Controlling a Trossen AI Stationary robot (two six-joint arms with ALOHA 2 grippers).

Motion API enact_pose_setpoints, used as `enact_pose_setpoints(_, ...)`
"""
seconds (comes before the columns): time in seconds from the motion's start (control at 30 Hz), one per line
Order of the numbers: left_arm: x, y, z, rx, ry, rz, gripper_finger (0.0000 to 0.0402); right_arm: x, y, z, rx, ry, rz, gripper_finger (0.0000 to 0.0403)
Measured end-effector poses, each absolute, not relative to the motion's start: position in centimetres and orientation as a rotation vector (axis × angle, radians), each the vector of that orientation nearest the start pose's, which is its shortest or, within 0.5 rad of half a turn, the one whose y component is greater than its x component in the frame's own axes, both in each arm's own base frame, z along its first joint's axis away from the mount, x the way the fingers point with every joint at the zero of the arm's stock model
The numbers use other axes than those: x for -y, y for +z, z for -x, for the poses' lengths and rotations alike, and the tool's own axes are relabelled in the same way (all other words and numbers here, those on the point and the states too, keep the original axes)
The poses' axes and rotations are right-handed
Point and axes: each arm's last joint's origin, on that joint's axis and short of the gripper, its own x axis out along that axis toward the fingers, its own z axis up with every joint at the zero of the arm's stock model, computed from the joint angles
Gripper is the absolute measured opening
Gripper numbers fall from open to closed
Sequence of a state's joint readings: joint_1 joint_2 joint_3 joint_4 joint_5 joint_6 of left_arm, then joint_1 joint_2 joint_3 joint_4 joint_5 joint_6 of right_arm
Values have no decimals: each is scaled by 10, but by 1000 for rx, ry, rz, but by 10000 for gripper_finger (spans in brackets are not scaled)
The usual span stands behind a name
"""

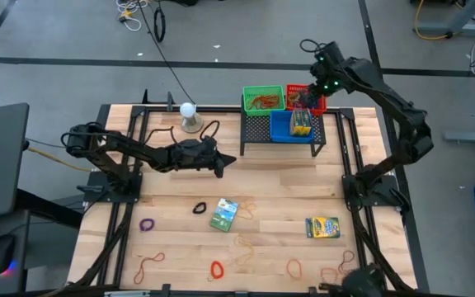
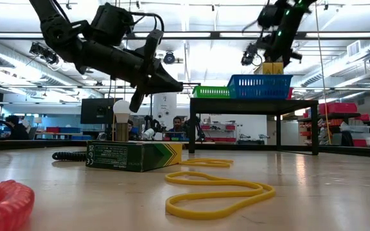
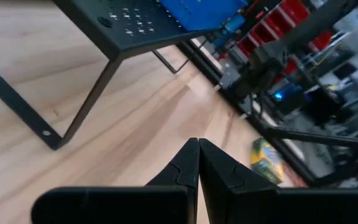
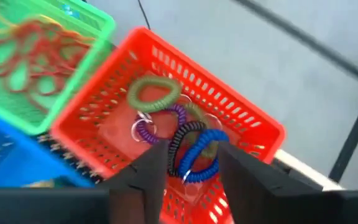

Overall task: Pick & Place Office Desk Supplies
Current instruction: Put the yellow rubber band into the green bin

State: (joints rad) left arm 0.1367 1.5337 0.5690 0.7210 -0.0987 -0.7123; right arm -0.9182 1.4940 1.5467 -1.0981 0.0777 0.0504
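Looking down, high view: we see the left claw point(image 1: 220, 162) left of centre over bare counter point(image 1: 287, 177), fingers pressed together, holding nothing; the right claw point(image 1: 313, 91) hangs at upper right above the red basket point(image 1: 317, 102).
High view, supplies: a green crayon box point(image 1: 223, 214) lies below centre, a yellow crayon box point(image 1: 322, 227) at lower right, a purple loop point(image 1: 147, 223) at lower left, a red loop point(image 1: 217, 269) along the bottom edge.
Low view: we see the green crayon box point(image 2: 132, 156) left of centre and a yellow rubber band point(image 2: 218, 194) in front of it.
Left wrist view: fingers point(image 3: 182, 171) touch, tips closed.
Right wrist view: fingers point(image 4: 148, 171) spread and empty over the red basket point(image 4: 253, 121), which holds a green loop point(image 4: 154, 93), a blue loop point(image 4: 202, 155) and others.
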Motion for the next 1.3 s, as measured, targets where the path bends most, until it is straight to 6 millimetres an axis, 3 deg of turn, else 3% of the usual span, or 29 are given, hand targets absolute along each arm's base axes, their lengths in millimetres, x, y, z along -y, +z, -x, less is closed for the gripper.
enact_pose_setpoints(0.13, -50, 177, -289, -164, 258, 744, 13, 201, 385, -164, -888, -881, -378, 89)
enact_pose_setpoints(0.27, -44, 180, -290, -169, 227, 648, 6, 161, 413, -152, -777, -816, -285, 16)
enact_pose_setpoints(0.47, -26, 185, -296, -178, 218, 545, 5, 106, 432, -141, -616, -668, -212, 20)
enact_pose_setpoints(0.83, 16, 182, -300, -329, 216, 401, 9, 37, 378, -130, -301, -241, -305, 11)
enact_pose_setpoints(1.07, 36, 182, -297, -308, 261, 415, 9, 11, 339, -130, -394, -78, -291, 9)
enact_pose_setpoints(1.3, 58, 188, -300, -385, 254, 457, 9, -10, 329, -130, -461, 13, -232, 9)
